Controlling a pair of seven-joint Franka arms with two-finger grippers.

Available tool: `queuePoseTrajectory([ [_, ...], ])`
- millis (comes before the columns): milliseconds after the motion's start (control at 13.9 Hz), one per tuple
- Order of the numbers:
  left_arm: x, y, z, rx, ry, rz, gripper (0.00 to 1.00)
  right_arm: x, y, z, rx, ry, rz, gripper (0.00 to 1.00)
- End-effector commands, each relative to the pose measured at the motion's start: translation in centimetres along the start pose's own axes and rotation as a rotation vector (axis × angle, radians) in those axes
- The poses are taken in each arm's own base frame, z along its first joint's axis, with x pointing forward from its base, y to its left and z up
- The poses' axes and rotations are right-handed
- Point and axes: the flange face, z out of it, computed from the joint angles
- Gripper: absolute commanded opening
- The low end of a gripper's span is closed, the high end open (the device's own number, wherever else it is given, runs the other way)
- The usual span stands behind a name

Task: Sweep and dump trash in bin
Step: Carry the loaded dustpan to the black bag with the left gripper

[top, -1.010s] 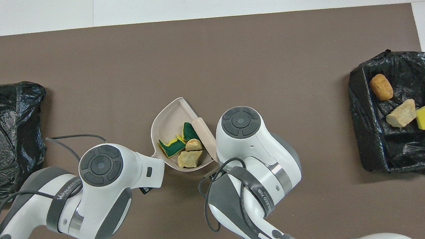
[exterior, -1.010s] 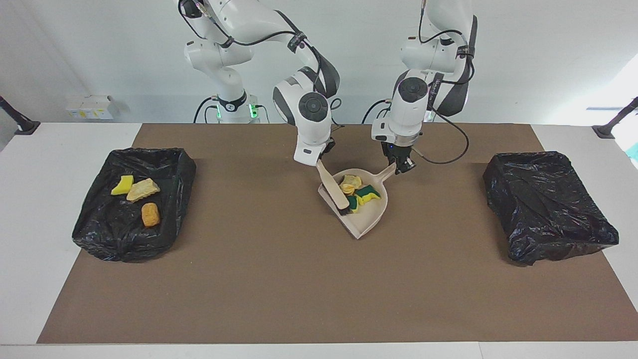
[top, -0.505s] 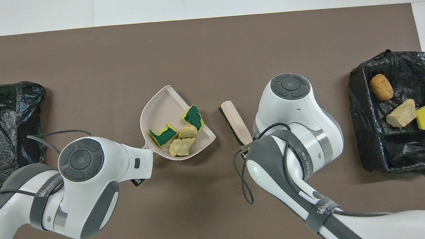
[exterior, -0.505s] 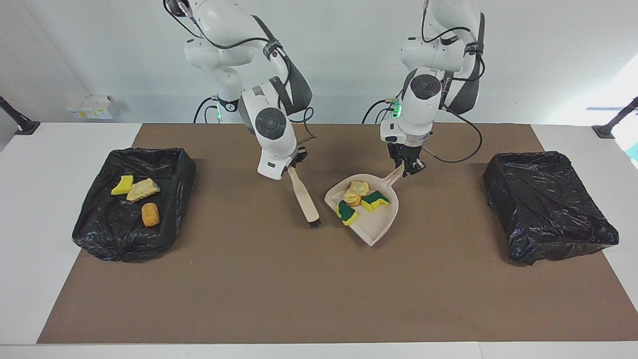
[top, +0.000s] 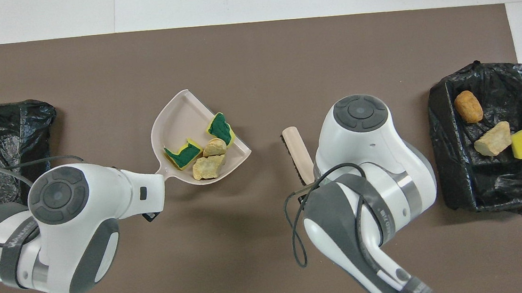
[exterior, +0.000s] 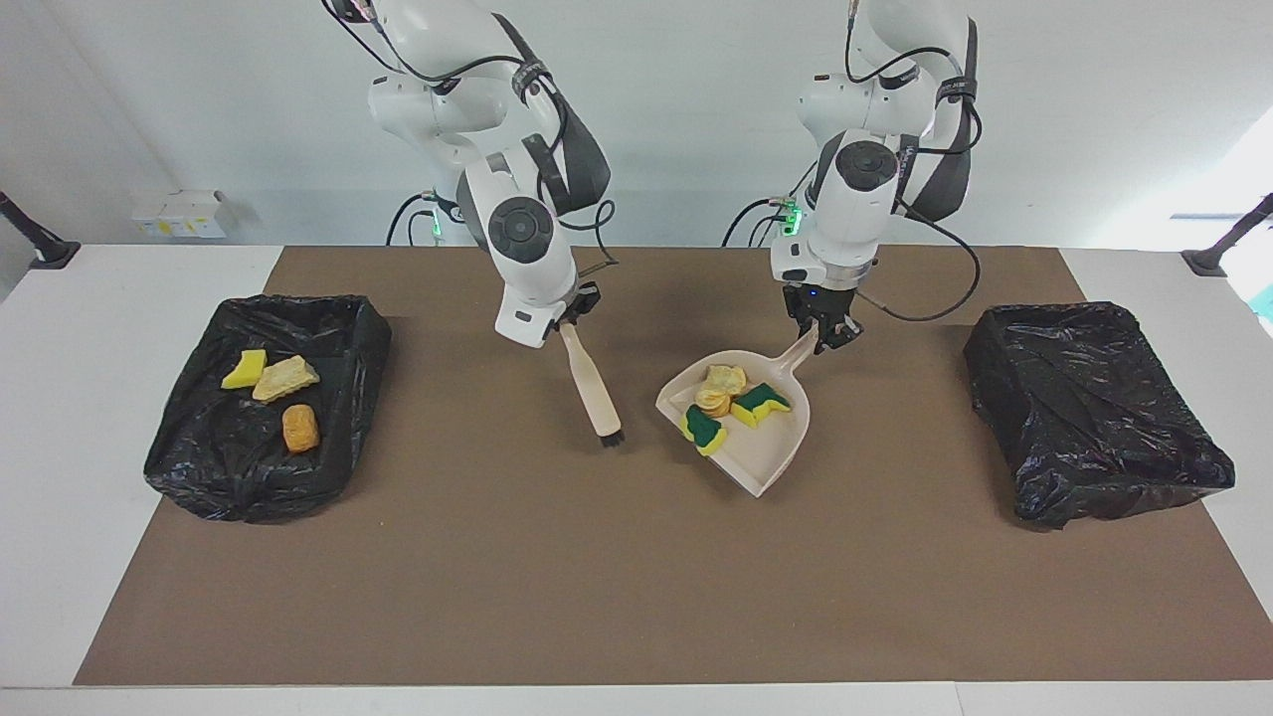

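I've just pulled my two arms apart, and that's the sweeping done for this load. A second ago my brush was lying right in the dustpan against the scraps; now my right gripper [exterior: 572,320], clenched on the handle of the pale wooden hand brush with black bristles [exterior: 593,390], has swung it out of the pan and toward the right arm's end of the table, bristles hanging just above the brown mat [exterior: 557,577].

My left gripper [exterior: 821,333], jaws clamped on the handle of the beige plastic dustpan [exterior: 766,452], has lifted the pan and is carrying it away from the brush, toward the crumpled black bag-lined bin [exterior: 1089,408] at the left arm's end. Four bits of trash ride in it: two yellow-and-green sponge pieces [top: 185,154] and two pale tan crumbly chunks [top: 207,166], spread from near the handle end of the pan to its open lip.

The other black-lined bin [exterior: 199,467], well apart from the dustpan at the right arm's end, already holds a yellow sponge wedge [exterior: 245,369], a tan chunk [exterior: 285,378] and an orange-brown lump [exterior: 300,428].

No scraps show loose on the mat, so I reckon what's left is the dump: keep the pan level on the way over, then tip it in
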Motion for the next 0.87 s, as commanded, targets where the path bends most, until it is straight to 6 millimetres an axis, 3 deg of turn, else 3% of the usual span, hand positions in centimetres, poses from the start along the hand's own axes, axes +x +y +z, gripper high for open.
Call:
queuePoseTrajectory([
  [0,-2.2,-3.1,-2.4,-0.016,-0.005,-0.008,0.00,-4.0,-4.1,1.4,-0.034,0.021,0.080,0.00],
  [216,-6.0,-8.0,-4.8,-0.078,-0.013,-0.018,0.00,-6.6,-5.5,3.3,-0.033,0.023,0.122,0.00],
  [433,-10.1,-12.2,-6.6,-0.107,-0.015,-0.031,0.00,-8.5,-7.6,3.9,-0.016,0.020,0.168,0.00],
  [649,-14.8,-16.4,-9.3,-0.098,0.003,-0.035,0.00,-9.1,-8.2,4.3,0.039,-0.010,0.206,0.00],
  [794,-19.1,-19.3,-11.1,-0.121,0.047,-0.037,0.00,-9.2,-8.6,4.6,0.056,0.013,0.207,0.00],
])
